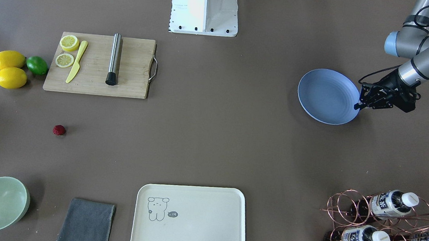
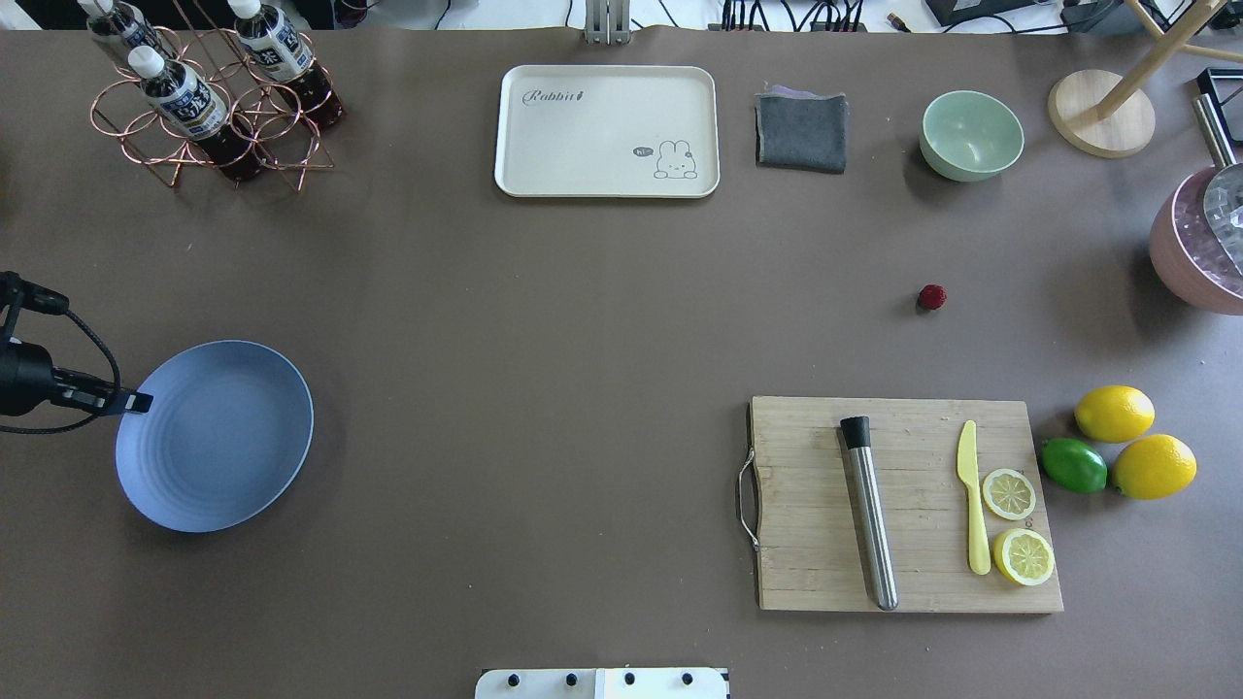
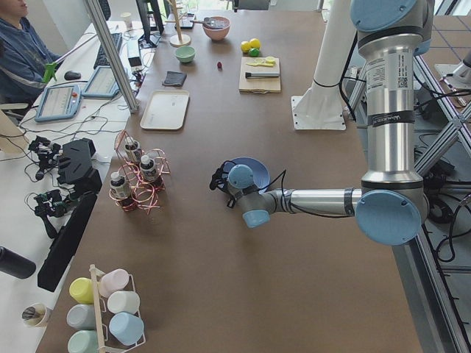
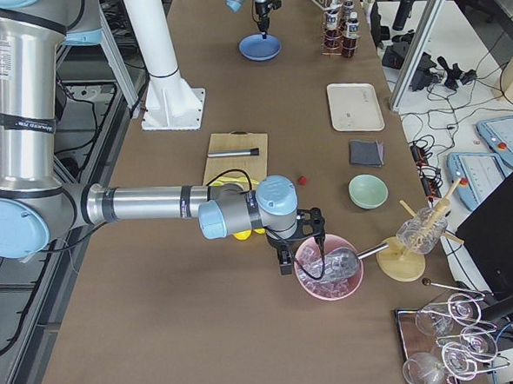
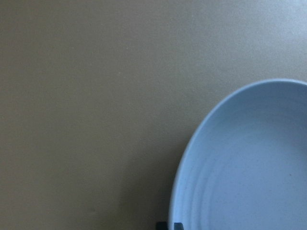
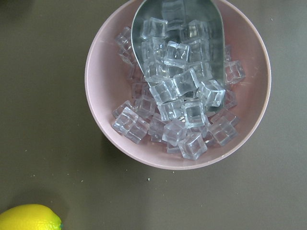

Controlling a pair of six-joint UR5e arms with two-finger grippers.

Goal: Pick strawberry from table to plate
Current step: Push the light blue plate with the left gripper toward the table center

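The strawberry [image 2: 932,297], tiny and dark red, lies alone on the brown table [image 2: 583,320] between the green bowl and the cutting board; it also shows as the strawberry [image 1: 59,130]. Far across the table sits the light blue plate [image 2: 214,437]. My left gripper [image 2: 141,400] is shut, its fingertips [image 5: 178,225] either side of the plate's rim [image 5: 192,143]. The right gripper [image 4: 296,246] hangs over a pink bowl of ice, well away from the strawberry; it is open, and its wrist view shows no fingers.
A wooden cutting board [image 2: 903,505] carries a steel muddler, a yellow knife and lemon slices; two lemons and a lime [image 2: 1073,465] lie beside it. Along the far edge stand a green bowl [image 2: 971,134], grey cloth [image 2: 800,131], cream tray [image 2: 607,131] and bottle rack [image 2: 209,97]. The pink ice bowl [image 6: 101,91] holds a metal scoop.
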